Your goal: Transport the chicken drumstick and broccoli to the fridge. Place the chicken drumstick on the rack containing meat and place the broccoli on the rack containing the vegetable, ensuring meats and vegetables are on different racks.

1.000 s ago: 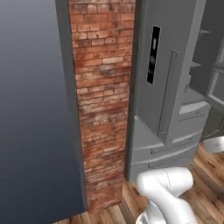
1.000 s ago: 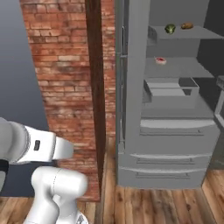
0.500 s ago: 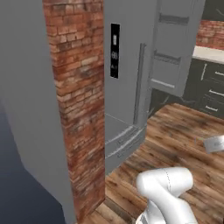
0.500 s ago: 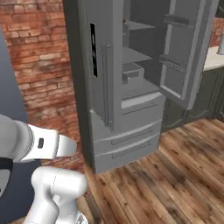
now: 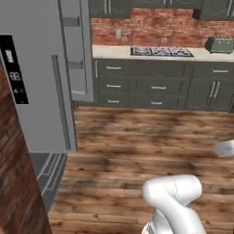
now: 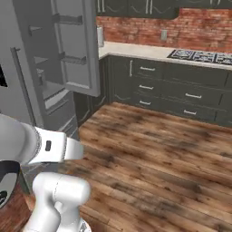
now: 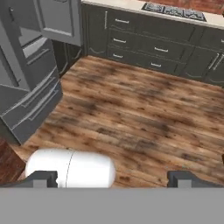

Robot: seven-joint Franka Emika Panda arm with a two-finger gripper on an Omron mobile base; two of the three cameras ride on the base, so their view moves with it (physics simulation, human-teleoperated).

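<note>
Left base view: grey fridge along the left edge, black display panel and long bar handle on its door; wooden floor ahead; dark cabinets, stovetop and toaster on the far tabletop.

Right base view: fridge door swung open at left, door shelves showing.

Hand view: fingers spread wide, pinching nothing, above bare floor; fridge drawers at left.

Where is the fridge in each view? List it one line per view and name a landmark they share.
Left base view: the fridge stands at the left edge, its black display panel toward the camera.
Right base view: the fridge is at the left, with a door swung open.
Hand view: the fridge is at the upper left, lower drawers showing.
Shared landmark: the cooktop on the back counter.
</note>
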